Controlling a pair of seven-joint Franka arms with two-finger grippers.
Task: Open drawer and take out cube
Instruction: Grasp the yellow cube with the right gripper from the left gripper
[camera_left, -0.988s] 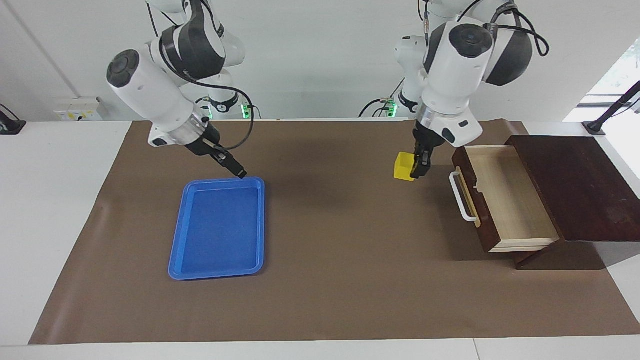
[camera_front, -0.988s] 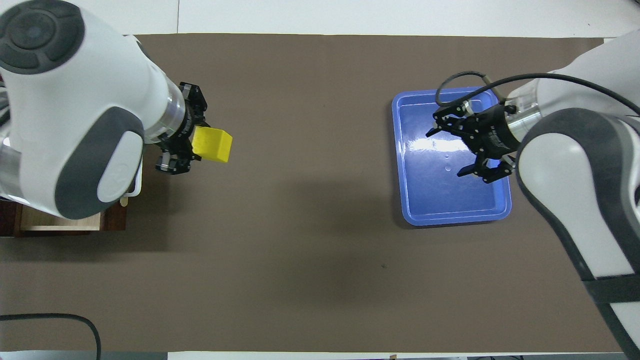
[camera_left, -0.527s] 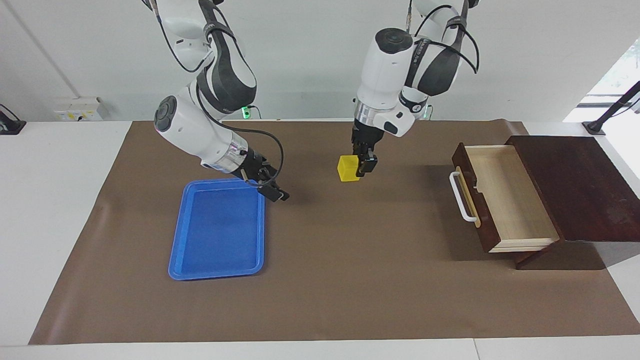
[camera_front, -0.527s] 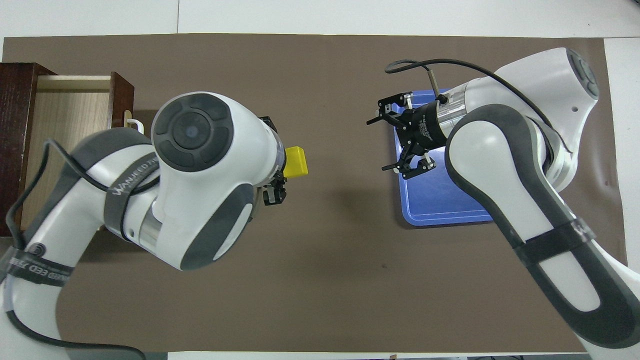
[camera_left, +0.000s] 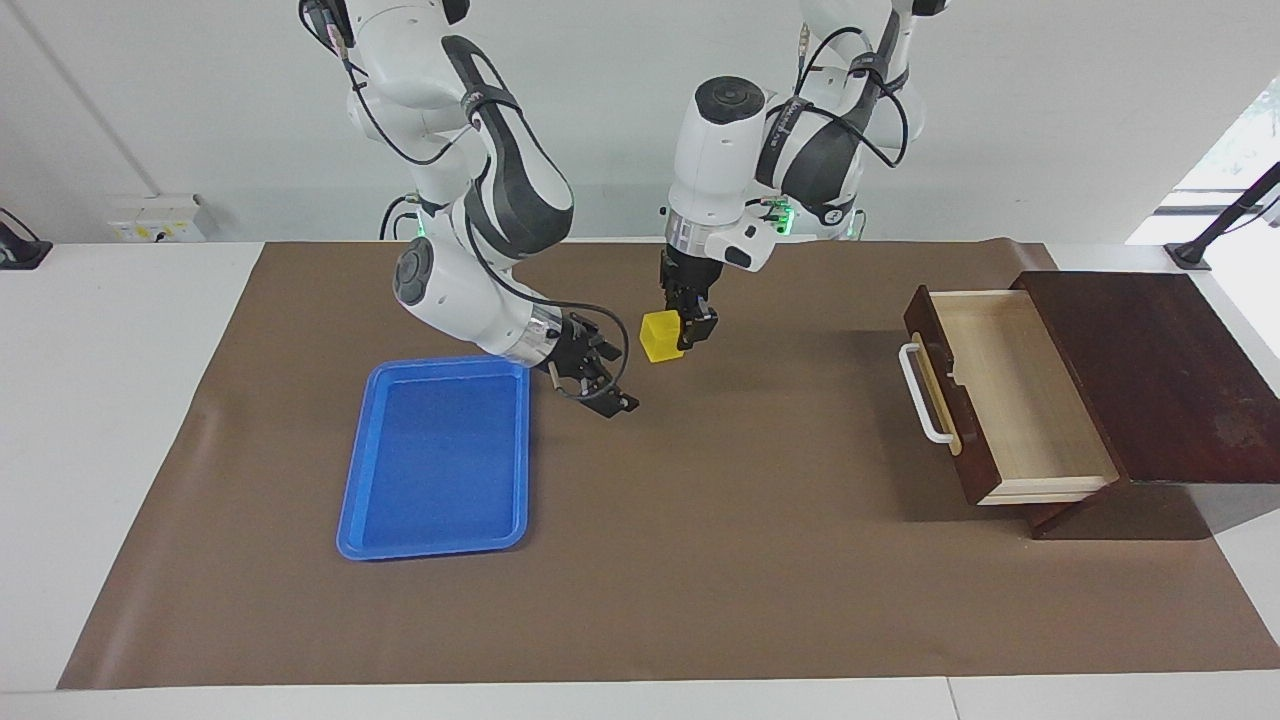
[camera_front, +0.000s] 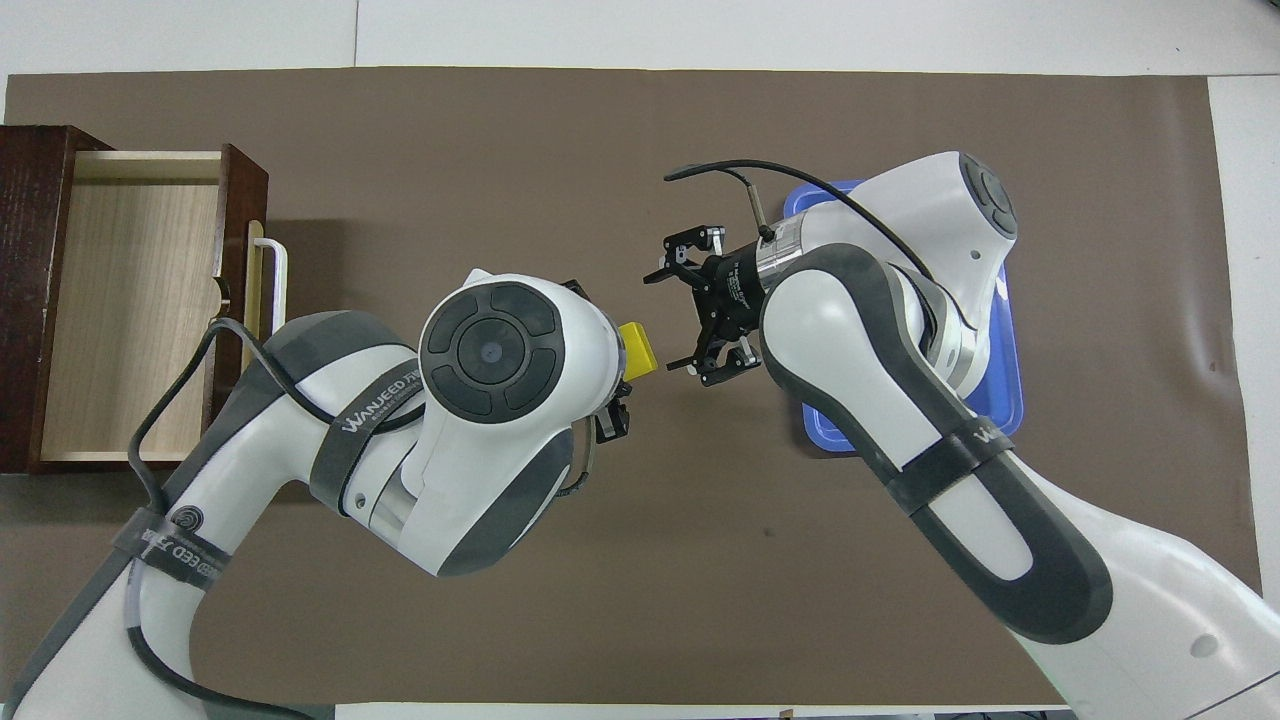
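Observation:
The small yellow cube (camera_left: 660, 336) is held in my left gripper (camera_left: 688, 328), which is shut on it, up in the air over the middle of the brown mat. The cube also shows in the overhead view (camera_front: 638, 350), partly under the left arm. My right gripper (camera_left: 600, 386) is open and empty, tilted toward the cube, a short gap from it; the overhead view shows its spread fingers (camera_front: 672, 320). The dark wooden drawer (camera_left: 1010, 400) stands pulled open at the left arm's end, its pale interior (camera_front: 130, 300) empty, its white handle (camera_left: 920, 395) facing the table's middle.
A flat blue tray (camera_left: 440, 455) lies empty on the mat toward the right arm's end; the right arm covers most of it in the overhead view (camera_front: 1005, 400). The dark wooden box (camera_left: 1150, 370) holds the drawer. The brown mat (camera_left: 700, 560) covers the table.
My left gripper has carried the cube from beside the drawer to over the mat's middle. My right gripper has moved off the tray toward the cube and stayed open.

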